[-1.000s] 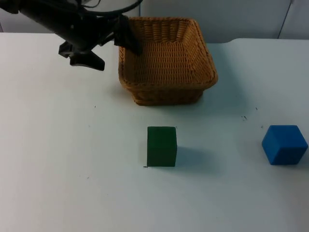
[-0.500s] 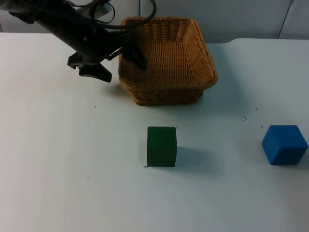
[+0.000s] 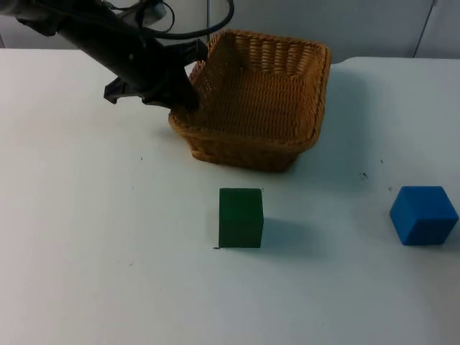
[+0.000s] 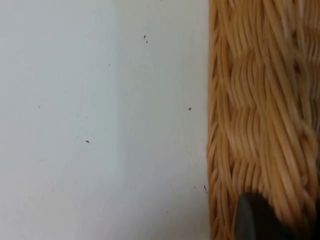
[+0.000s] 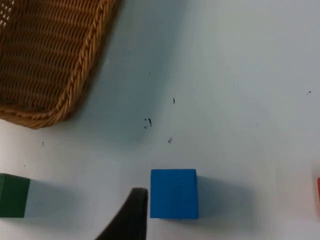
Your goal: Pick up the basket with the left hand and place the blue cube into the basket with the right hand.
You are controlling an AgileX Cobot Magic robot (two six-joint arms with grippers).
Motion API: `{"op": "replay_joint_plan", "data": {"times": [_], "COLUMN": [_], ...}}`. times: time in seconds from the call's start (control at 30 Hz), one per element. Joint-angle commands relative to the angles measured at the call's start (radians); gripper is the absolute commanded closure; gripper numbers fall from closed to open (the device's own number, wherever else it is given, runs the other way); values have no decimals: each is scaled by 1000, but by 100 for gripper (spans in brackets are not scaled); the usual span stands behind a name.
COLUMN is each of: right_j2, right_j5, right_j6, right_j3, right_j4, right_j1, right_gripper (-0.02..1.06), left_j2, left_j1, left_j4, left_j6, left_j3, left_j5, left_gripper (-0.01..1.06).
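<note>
White table (image 3: 86, 237), grey wall (image 3: 359, 25); left claw (image 3: 188, 100) seemingly clamped on tilted basket (image 3: 259, 93); right claw's state unclear.

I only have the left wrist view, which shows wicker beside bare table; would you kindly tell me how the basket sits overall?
Observer: In the top view the basket is tilted, and the left end effector grips its left rim.
Operator: Thank you. Where is the blue cube?
Observer: It rests on the table near the right edge, apart from the basket and nearer the camera.
Operator: And the other arm?
Observer: It waits. The right wrist view shows the right end effector close beside the blue cube, not holding it. A green cube stands in front of the basket.
</note>
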Motion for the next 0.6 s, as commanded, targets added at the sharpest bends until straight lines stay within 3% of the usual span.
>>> {"op": "replay_joint_plan", "data": {"times": [0.0, 0.2, 0.37, 0.47, 0.57], "right_j2": [1, 1, 1, 1, 1], "right_j5": [-9, -9, -15, -9, -5], "right_j6": [-8, -8, -8, -8, -8], "right_j3": [-8, -8, -8, -8, -8], "right_j4": [5, 3, 1, 1, 1], "right_j1": [-6, -6, -6, -6, -6], "right_gripper": [2, 2, 2, 2, 2], "left_j2": [-1, -25, -84, -142, -186], "left_j1": [-3, -1, 8, 30, 49], "left_j4": [-11, -4, 63, 160, 176], "left_j6": [-66, -150, -168, -238, -256], "left_j3": [-7, -7, -7, -6, 19], "left_j5": [-39, -50, 26, 102, 122], "left_gripper": [105, 105, 105, 105, 105]}}
